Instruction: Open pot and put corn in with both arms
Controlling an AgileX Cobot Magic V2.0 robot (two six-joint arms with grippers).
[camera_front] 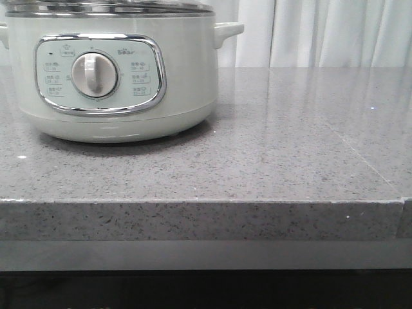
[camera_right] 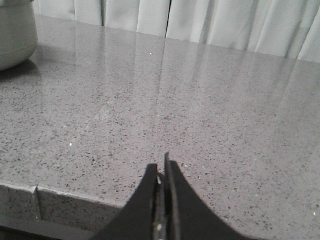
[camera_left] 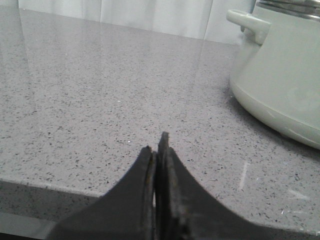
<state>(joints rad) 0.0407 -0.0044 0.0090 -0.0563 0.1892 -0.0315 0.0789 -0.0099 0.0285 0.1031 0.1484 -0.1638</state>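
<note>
The pot (camera_front: 109,77), a pale grey-green electric cooker with a chrome-framed panel and central dial (camera_front: 94,74), stands at the back left of the counter with its metal-rimmed lid (camera_front: 109,8) on. Its side and a handle show in the left wrist view (camera_left: 280,75), and a sliver of it in the right wrist view (camera_right: 15,32). The corn is out of view. My left gripper (camera_left: 156,145) is shut and empty, low over the counter's front edge. My right gripper (camera_right: 161,167) is shut and empty, also near the front edge. Neither gripper shows in the front view.
The grey speckled stone counter (camera_front: 290,148) runs wide to the right of the pot, with its front edge (camera_front: 206,203) close to the camera. White curtains (camera_front: 322,32) hang behind the counter.
</note>
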